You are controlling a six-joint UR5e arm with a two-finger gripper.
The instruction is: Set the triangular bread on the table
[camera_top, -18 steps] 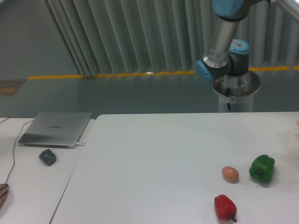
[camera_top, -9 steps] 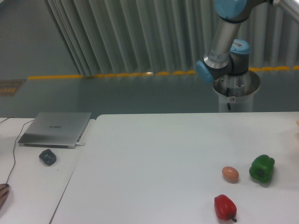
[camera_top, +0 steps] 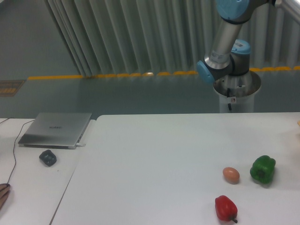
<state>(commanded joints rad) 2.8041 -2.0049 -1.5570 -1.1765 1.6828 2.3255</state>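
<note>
The large white table [camera_top: 154,159] fills the lower middle and right of the camera view. A tiny pale tan sliver [camera_top: 298,123] shows at the table's far right edge and may be the triangular bread; it is cut off by the frame. Only the arm's base and elbow joints [camera_top: 220,65] show behind the table at the upper right. The gripper is out of view.
An orange-brown egg [camera_top: 230,175], a green pepper [camera_top: 263,169] and a red pepper [camera_top: 225,207] lie at the table's front right. On the narrower left desk are a closed laptop [camera_top: 56,129], a dark small object [camera_top: 48,157] and a cable [camera_top: 13,157].
The arm's upper link has shifted slightly right. The objects on the table have not moved.
</note>
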